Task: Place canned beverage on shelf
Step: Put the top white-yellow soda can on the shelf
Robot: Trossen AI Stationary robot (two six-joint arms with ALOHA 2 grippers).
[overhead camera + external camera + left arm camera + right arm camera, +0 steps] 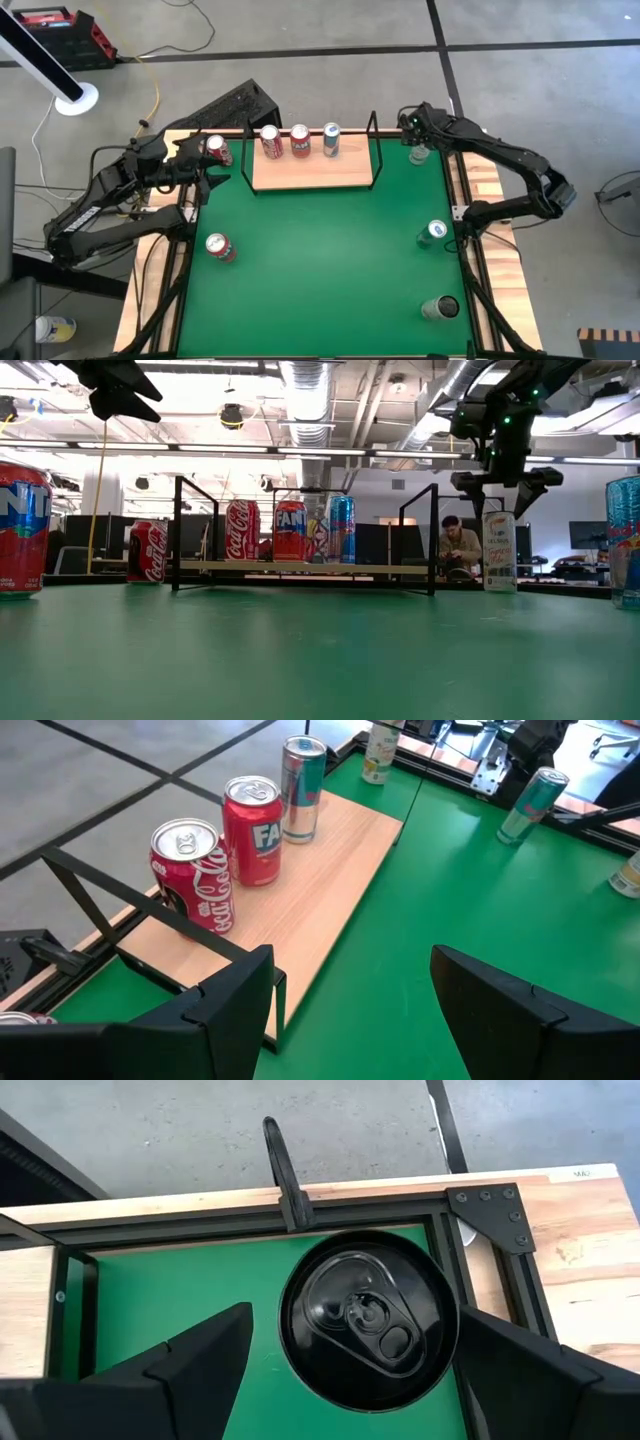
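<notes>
The shelf point(312, 171) is a pale wood board with black wire ends at the table's far middle. Three cans stand on its far edge: a Coca-Cola can point(270, 141), a Fanta can point(299, 140) and a blue-silver can point(331, 139). A pale can with a black top point(368, 1320) stands upright at the far right corner point(498, 550). My right gripper point(500, 488) hangs open just above this can, one finger over each side, touching nothing. My left gripper point(207, 172) is open and empty, raised over the table left of the shelf.
A red can point(218, 150) stands on the green mat just left of the shelf, beside my left gripper. Another red can point(219, 246) stands at mid left. A teal can point(432, 233) and a dark-topped can point(440, 308) stand along the right side. The mat's middle is bare.
</notes>
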